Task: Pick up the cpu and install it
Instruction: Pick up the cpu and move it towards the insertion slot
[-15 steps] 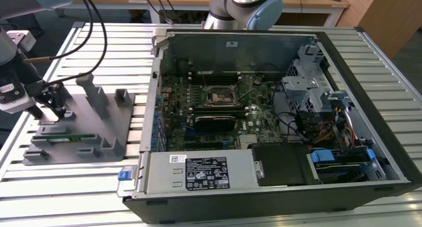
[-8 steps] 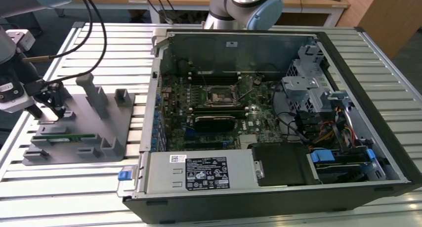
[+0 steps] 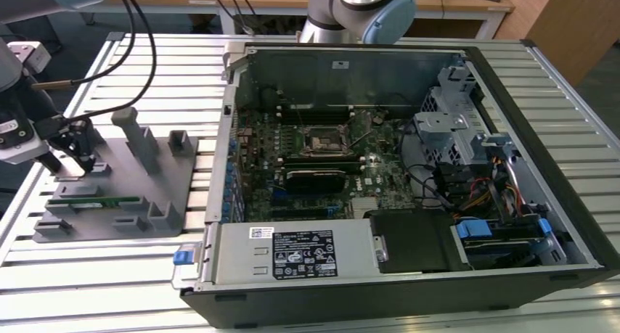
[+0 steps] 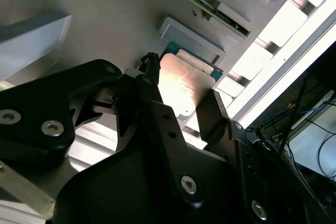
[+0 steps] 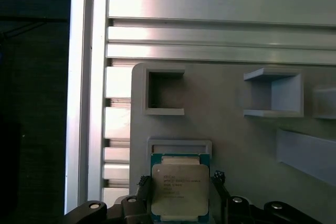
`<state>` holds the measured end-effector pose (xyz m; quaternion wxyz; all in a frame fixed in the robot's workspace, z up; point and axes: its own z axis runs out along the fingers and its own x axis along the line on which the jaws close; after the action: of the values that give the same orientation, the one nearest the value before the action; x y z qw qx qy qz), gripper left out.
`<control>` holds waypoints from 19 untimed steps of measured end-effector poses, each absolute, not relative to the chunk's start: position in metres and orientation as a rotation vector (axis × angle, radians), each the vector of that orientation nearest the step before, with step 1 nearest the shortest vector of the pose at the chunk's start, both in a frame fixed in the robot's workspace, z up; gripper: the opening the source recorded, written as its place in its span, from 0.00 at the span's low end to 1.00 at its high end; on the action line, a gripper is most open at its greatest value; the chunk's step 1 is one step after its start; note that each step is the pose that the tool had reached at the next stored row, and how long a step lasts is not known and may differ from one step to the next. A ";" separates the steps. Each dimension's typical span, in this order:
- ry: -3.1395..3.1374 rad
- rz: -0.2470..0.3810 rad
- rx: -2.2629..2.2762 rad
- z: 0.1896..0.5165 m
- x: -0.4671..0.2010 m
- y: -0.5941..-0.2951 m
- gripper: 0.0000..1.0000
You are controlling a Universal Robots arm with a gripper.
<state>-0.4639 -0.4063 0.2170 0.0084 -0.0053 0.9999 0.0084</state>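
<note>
Claw (image 3: 83,162) low over the grey fixture (image 3: 145,181) on the bench (image 3: 116,268), straddling the cpu (image 5: 179,190).
The cpu lies flat in its seat, one edge against a raised lip (image 5: 179,144). The fingers (image 5: 143,182) stand apart, one beside each side edge with a slim gap showing in the first wrist view. Fixture posts (image 3: 131,130) stand near the claw. The open computer case (image 3: 388,166) lies just beside the fixture.

We reach our silver, blue-capped metal arm (image 3: 353,3) over to the exterior view's left. There our black metal gripper (image 3: 86,165) points straight down.
</note>
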 end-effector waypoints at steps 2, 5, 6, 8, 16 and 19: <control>3.125 0.026 -0.017 0.218 -0.464 -0.406 0.53; 3.125 0.026 -0.017 0.219 -0.464 -0.406 0.53; 3.125 0.026 -0.016 0.219 -0.464 -0.406 0.53; 3.125 0.026 -0.017 0.220 -0.464 -0.406 0.53; 3.125 0.026 -0.017 0.222 -0.464 -0.406 0.53; 3.125 0.026 -0.017 0.223 -0.464 -0.406 0.53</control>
<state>-0.4639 -0.4063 0.2229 0.0084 -0.0053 0.9999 0.0084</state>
